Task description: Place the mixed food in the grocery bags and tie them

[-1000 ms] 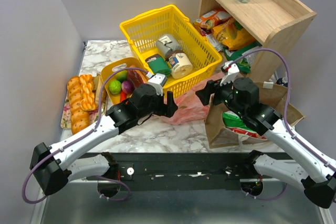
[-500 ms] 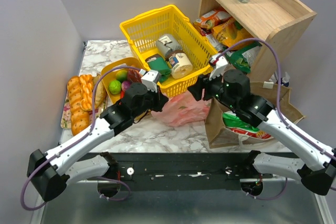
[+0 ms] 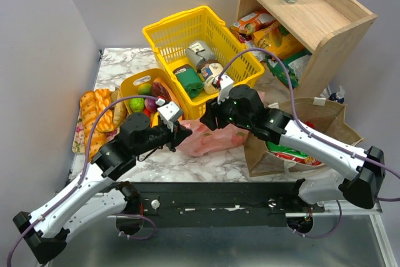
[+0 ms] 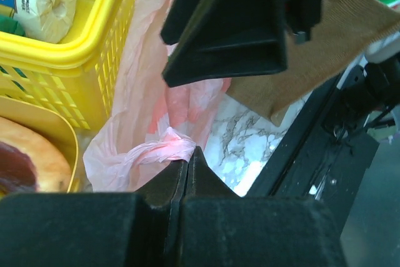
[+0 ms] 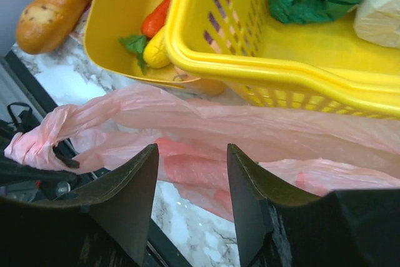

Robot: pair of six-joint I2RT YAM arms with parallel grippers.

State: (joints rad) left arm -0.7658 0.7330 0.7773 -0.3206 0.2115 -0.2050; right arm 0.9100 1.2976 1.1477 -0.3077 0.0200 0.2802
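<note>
The pink plastic bag is held up by one end in front of the yellow basket. My left gripper is shut on a twisted end of the pink bag, its fingertips pressed together. My right gripper hovers open just above the pink bag, its fingers astride a fold without touching it. The brown paper bag stands at the right with the green-and-white crisp packet inside. Toy fruit and vegetables fill the yellow tub.
The yellow mesh basket holding tins stands behind the pink bag. A braided bread loaf lies at the left. A wooden shelf with packets and bottles rises at the back right. The table's front rail is near.
My left gripper shut on the pink bag's end and drew it left and nearer. My right arm swung left from the paper bag to above the pink bag, its jaws narrowing.
</note>
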